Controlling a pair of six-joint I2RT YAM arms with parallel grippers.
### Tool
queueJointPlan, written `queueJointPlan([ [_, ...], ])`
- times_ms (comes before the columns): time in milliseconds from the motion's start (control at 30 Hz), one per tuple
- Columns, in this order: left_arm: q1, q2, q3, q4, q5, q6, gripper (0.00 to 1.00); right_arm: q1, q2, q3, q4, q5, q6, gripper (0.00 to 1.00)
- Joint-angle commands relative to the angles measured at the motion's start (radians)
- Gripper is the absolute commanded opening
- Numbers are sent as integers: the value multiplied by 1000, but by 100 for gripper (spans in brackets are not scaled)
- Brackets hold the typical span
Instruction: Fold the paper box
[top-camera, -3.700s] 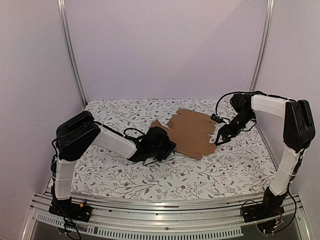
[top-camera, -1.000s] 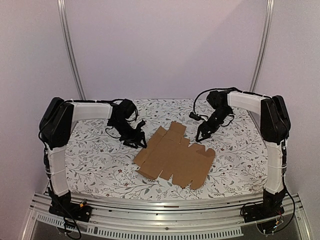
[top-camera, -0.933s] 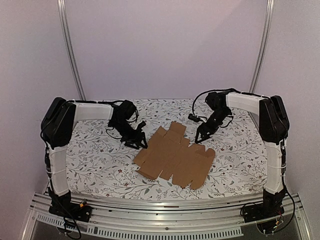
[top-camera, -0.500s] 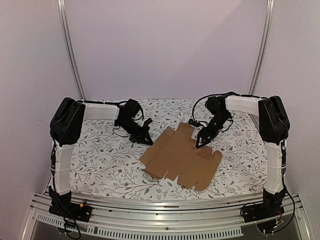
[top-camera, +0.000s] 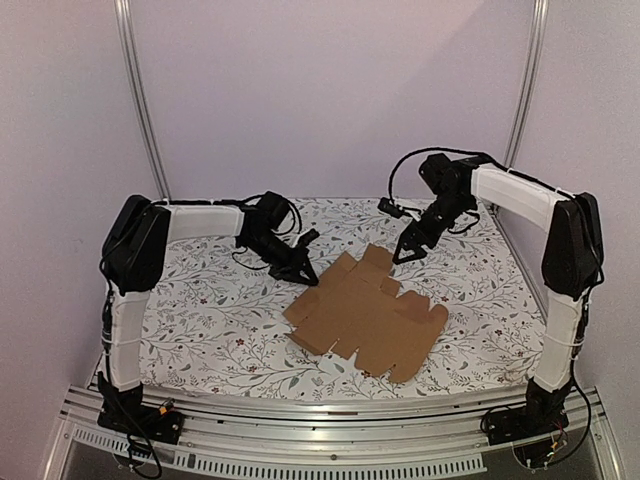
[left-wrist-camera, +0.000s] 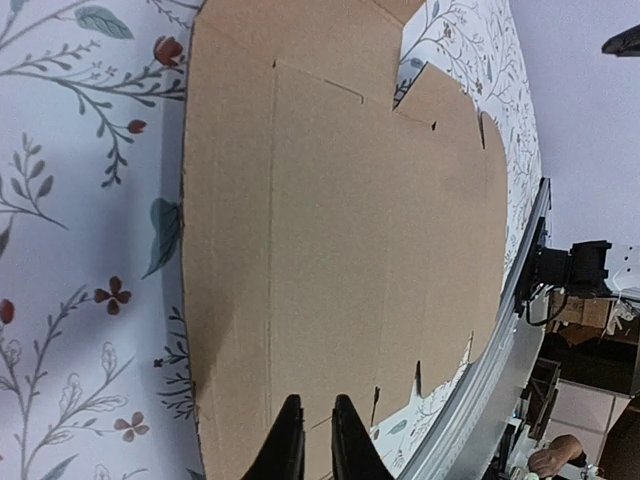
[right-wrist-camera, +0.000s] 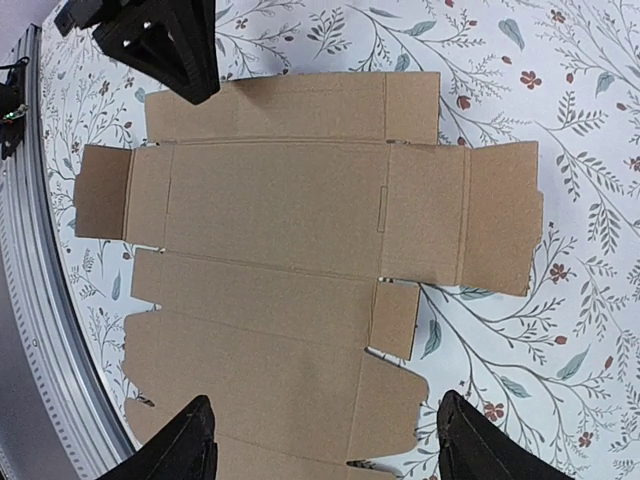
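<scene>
The paper box (top-camera: 365, 312) is a flat, unfolded brown cardboard sheet with flaps and tabs, lying on the floral cloth in the middle of the table. My left gripper (top-camera: 306, 273) is low at the sheet's far-left edge. In the left wrist view the left gripper (left-wrist-camera: 312, 440) is shut, its tips over the paper box (left-wrist-camera: 330, 230) with nothing between them. My right gripper (top-camera: 405, 250) hangs above the sheet's far edge. In the right wrist view the right gripper (right-wrist-camera: 325, 450) is wide open over the paper box (right-wrist-camera: 280, 250), holding nothing.
A floral cloth (top-camera: 200, 330) covers the table. An aluminium rail (top-camera: 300, 415) runs along the near edge. Two metal posts (top-camera: 140, 100) (top-camera: 525, 90) stand at the back corners against plain walls. The left gripper (right-wrist-camera: 165, 40) shows beyond the sheet in the right wrist view.
The left gripper has shut and slid right along the sheet's far-left edge. The sheet has shifted a little to the right. The right arm has lifted and drawn back, still open.
</scene>
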Motion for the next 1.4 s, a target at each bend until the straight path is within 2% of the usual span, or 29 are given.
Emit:
queueJointPlan([
  [0, -45, -48, -10, -56, -107, 61, 29, 17, 92, 97, -12, 22, -27, 74],
  [67, -40, -58, -11, -56, -189, 71, 45, 19, 126, 135, -25, 4, -18, 74],
  [133, -21, -48, 6, -59, -226, 68, 52, 26, 136, 128, -18, -3, -13, 74],
  [367, 21, 55, 84, -104, -248, 54, 56, 40, 107, 35, -1, 12, -38, 75],
  [533, 15, 121, 93, -89, -71, 31, 57, 40, 121, 13, 7, 8, -48, 75],
  [600, 5, 136, 96, -84, -47, 31, 56, 41, 137, 15, 7, -3, -47, 75],
  [733, -9, 154, 98, -74, -3, 26, 48, 41, 159, 18, 8, -34, -35, 75],
  [967, -43, 166, 98, -59, 27, 5, 1, 41, 161, 10, 8, -30, -32, 74],
  [1200, -98, 16, 49, -60, -52, 85, 0, 44, 73, 25, -2, -17, -9, 73],
  [1367, -140, -54, 24, -63, -51, 135, 0, 59, -12, 50, 20, 43, 21, 72],
])
